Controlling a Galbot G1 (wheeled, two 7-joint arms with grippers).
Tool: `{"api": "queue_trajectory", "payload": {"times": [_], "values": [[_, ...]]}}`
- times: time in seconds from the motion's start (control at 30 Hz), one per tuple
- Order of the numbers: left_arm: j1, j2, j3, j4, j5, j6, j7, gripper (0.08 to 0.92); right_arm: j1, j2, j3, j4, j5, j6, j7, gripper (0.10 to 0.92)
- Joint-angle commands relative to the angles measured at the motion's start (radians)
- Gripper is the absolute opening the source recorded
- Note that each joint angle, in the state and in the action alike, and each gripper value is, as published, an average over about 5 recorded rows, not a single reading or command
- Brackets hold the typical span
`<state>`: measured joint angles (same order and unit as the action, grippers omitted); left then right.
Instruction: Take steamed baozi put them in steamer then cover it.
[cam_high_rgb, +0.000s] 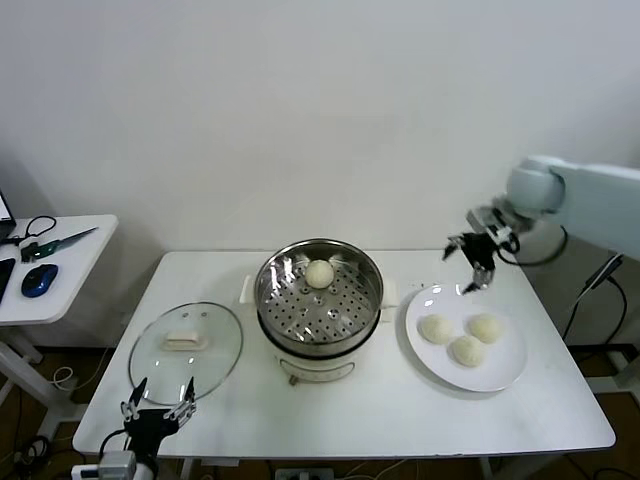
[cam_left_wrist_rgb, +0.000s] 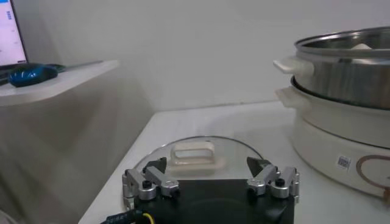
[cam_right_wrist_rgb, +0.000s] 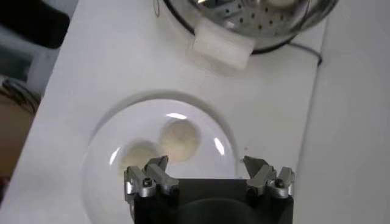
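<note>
While the left gripper (cam_high_rgb: 160, 400) sits idle at lower left, fingers wide apart and empty, just below the lid (cam_high_rgb: 186, 350), the right gripper (cam_high_rgb: 472, 262) hangs at upper right above the plate (cam_high_rgb: 505, 372), also spread wide, holding nothing. One bun (cam_high_rgb: 319, 273) in the steamer (cam_high_rgb: 319, 300) at centre; three buns (cam_high_rgb: 466, 350) on the plate.

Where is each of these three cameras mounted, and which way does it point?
Head view: from the robot's head, looking forward and down at the table; both arms show.
Left wrist view: low by the table edge, facing the cover and steamer; open left end effector shows.
Right wrist view: above the plate, looking down on baozi; open right end effector shows.
Shared: the steamer appears in all three views.
</note>
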<state>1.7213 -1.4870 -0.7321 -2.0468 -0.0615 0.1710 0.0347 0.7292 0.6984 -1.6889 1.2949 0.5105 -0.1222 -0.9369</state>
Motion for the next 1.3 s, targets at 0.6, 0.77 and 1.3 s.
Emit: {"api": "queue_trajectory", "payload": {"times": [0.6, 0.77, 1.3], "values": [[0.031, -0.014, 0.01, 0.006, 0.018, -0.02, -0.004, 0.823, -0.464, 0.152, 0.295, -0.226, -0.112, -0.213, 0.109, 0.823], [0.033, -0.018, 0.012, 0.004, 0.021, -0.02, -0.004, 0.823, -0.486, 0.173, 0.31, -0.266, -0.141, -0.213, 0.117, 0.823], [0.033, -0.018, 0.007, 0.003, 0.022, -0.022, -0.006, 0.823, -0.451, 0.163, 0.339, -0.253, -0.125, -0.199, 0.109, 0.632]]}}
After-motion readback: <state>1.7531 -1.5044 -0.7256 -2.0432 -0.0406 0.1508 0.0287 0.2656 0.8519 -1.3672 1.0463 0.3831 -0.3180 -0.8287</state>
